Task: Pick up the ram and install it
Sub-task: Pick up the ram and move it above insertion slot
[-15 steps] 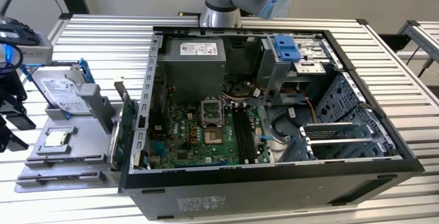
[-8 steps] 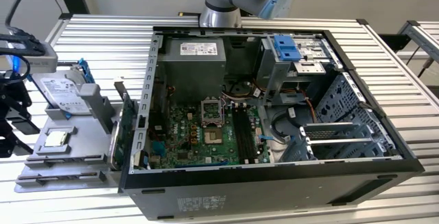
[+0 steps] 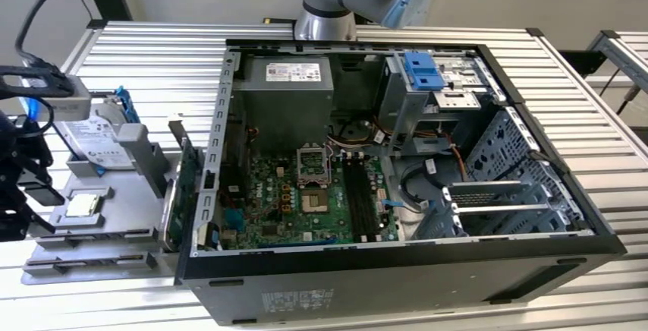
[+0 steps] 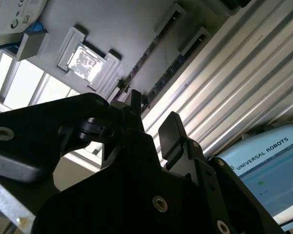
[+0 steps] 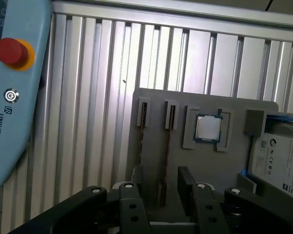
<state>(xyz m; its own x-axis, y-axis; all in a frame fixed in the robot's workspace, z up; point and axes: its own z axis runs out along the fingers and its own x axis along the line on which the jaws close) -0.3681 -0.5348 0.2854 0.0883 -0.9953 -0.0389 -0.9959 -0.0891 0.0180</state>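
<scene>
**Ram parked in its tray slot, fingers spread either side**

In the first wrist view the black two-finger gripper (image 5: 161,171) is seen with its fingers (image 5: 187,185) spread apart and nothing clamped. The ram (image 5: 166,151), a thin dark stick on edge, is slotted into the flat grey fixture tray (image 5: 157,105) and runs between them. A second stick (image 5: 141,131) is parked toward the tray's edge, with a square silver processor chip (image 5: 207,127) on the other side.

Print is carried by the white-labelled silver hard drive (image 5: 278,165) and the pale blue pendant (image 5: 9,122), but it's left unread.

The open black tower case (image 3: 405,285) and green motherboard (image 3: 273,194) are seen in the exterior view.
</scene>
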